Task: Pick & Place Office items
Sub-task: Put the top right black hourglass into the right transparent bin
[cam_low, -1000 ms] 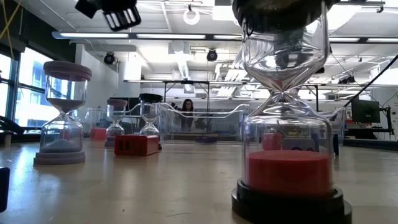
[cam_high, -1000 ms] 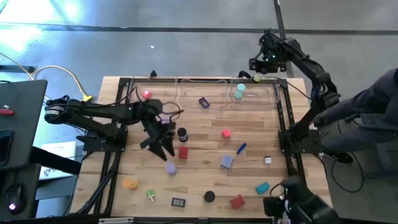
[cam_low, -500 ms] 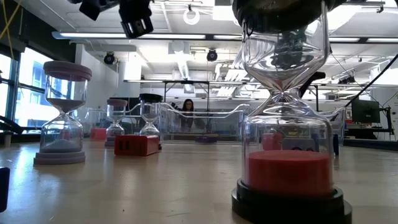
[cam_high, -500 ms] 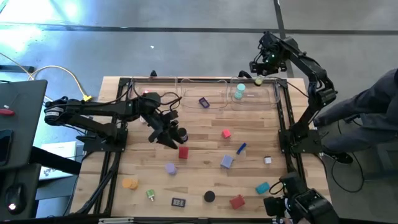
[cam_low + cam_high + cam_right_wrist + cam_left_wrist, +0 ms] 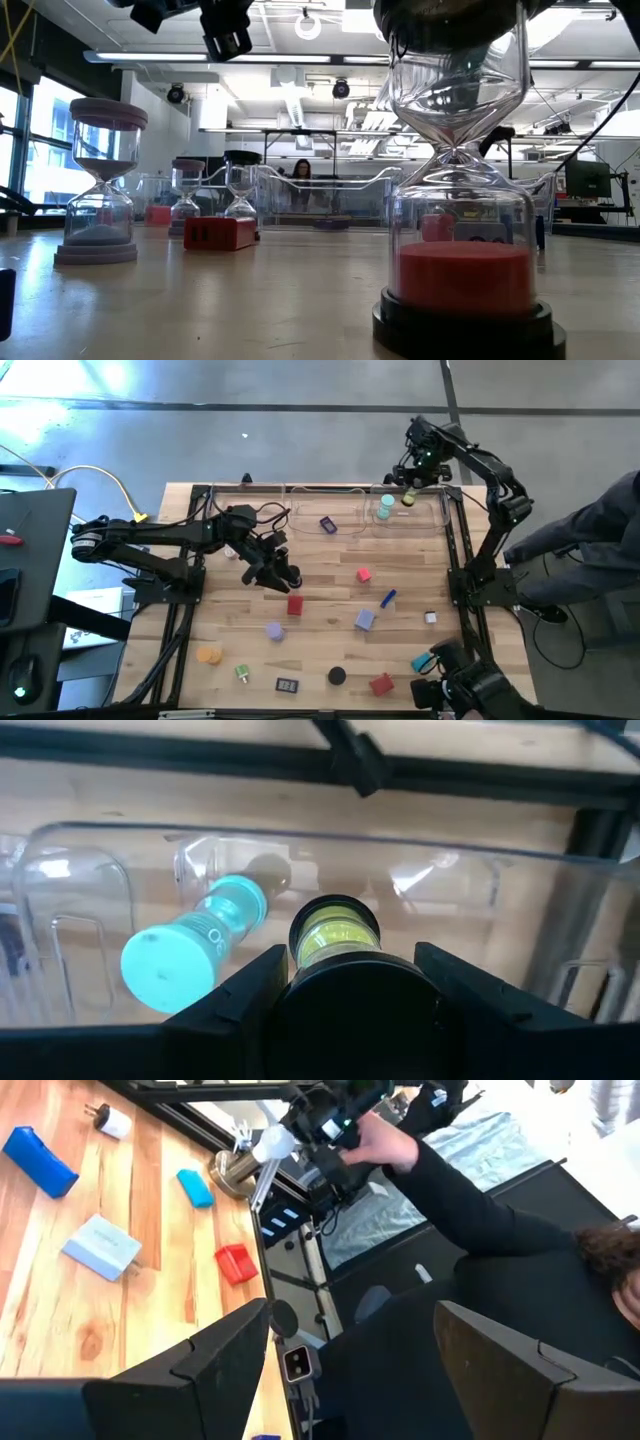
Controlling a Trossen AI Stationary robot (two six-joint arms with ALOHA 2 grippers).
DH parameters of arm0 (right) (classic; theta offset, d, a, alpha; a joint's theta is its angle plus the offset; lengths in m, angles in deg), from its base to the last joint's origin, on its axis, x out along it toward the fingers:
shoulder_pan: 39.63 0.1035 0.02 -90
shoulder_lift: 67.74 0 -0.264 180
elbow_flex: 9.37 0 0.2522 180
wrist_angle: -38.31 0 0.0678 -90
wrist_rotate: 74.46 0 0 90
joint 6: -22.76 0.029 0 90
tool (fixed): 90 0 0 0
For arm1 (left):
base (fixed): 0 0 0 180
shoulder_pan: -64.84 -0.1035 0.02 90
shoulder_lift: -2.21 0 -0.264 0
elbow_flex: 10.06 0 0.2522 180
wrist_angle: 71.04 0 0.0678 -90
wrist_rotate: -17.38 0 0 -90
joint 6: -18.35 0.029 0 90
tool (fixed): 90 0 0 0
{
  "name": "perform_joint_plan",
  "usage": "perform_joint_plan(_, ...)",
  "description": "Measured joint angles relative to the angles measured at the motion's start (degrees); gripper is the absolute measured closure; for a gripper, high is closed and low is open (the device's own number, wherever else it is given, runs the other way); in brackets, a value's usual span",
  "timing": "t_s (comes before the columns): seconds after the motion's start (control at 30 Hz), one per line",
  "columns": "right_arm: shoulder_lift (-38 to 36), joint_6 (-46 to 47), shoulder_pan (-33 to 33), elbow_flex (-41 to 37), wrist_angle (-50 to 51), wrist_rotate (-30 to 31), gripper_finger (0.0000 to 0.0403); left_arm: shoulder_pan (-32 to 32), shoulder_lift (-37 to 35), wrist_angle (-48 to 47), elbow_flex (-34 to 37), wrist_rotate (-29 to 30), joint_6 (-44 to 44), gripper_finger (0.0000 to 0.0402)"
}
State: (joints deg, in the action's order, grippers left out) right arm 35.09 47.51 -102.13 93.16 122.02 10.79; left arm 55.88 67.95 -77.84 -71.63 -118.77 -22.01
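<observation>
The office items are small sand timers and blocks scattered on the wooden table. My left gripper [image 5: 276, 571] hangs open above the table's middle, just left of a black-capped timer [image 5: 293, 573] that stands on its end. In the left wrist view my left gripper [image 5: 350, 1320] has nothing between its fingers. My right gripper [image 5: 410, 492] is over the clear tray [image 5: 440, 520] at the far right, shut on a yellow-green timer [image 5: 408, 498]. A teal timer [image 5: 190, 945] stands upright in that tray. My right gripper [image 5: 350, 965] pinches the yellow-green timer by its dark end cap [image 5: 350, 985], one finger on each side of it. The fingers come from above, pointing nearly straight down toward the tray. The timer is lifted clear and points away from the wrist, its yellow glass [image 5: 335, 935] above the tray.
A red block [image 5: 295, 605], pink block [image 5: 364, 574], blue stick [image 5: 388, 598], lavender block [image 5: 365, 620], lilac timer [image 5: 273, 630] and orange piece [image 5: 208, 655] lie on the table. More items sit along the near edge. A person [image 5: 600, 540] stands at the right.
My left gripper has moved from over the lilac timer toward the far edge and a little right, ending beside the black-capped timer. My right gripper has carried the yellow-green timer left and toward the near edge, over the tray.
</observation>
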Motion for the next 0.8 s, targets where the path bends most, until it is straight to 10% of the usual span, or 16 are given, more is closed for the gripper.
perform_joint_plan(0.8, 3.3, 6.1, 7.5, 0.0, -1.7, 6.4, 0.0212, 3.0, 0.0, -0.1, 0.0, -2.5, -1.3, 0.0124)
